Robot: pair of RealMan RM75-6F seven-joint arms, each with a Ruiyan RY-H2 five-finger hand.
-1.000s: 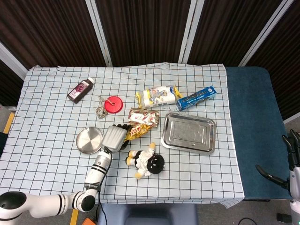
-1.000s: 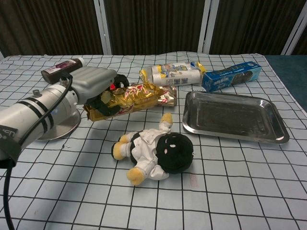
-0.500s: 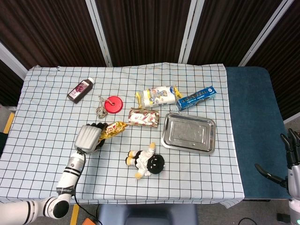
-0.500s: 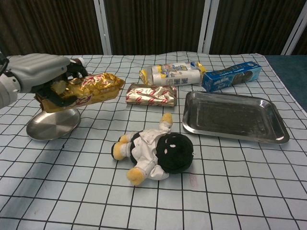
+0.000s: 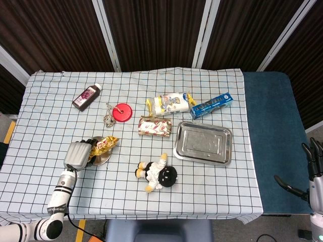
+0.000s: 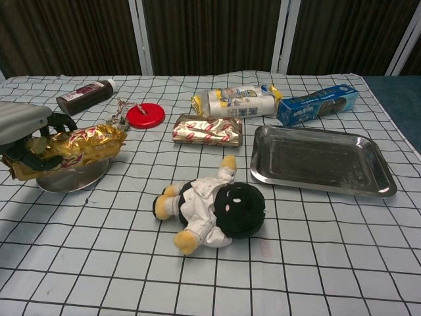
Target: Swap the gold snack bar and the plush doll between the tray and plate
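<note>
Within a second I had carried the gold snack bar [image 5: 103, 145] leftward across the checked cloth, from beside the plush doll [image 5: 157, 174] to the round plate [image 6: 71, 178]. My left hand [image 5: 78, 154] held the bar by one end, fingers wrapped around the wrapper, directly above the plate; I could not tell whether the bar touched the metal. I judged this half of the swap nearly done, with only the release left. The doll lay on the cloth between plate and tray [image 5: 203, 143], and the tray stood empty, so the doll's move was not yet made.

The chest view showed the bar low over the plate's rim, which the head view also showed in part. Only the head view caught my right hand [image 5: 312, 168], fingers spread and holding nothing, at the table's right edge.
</note>
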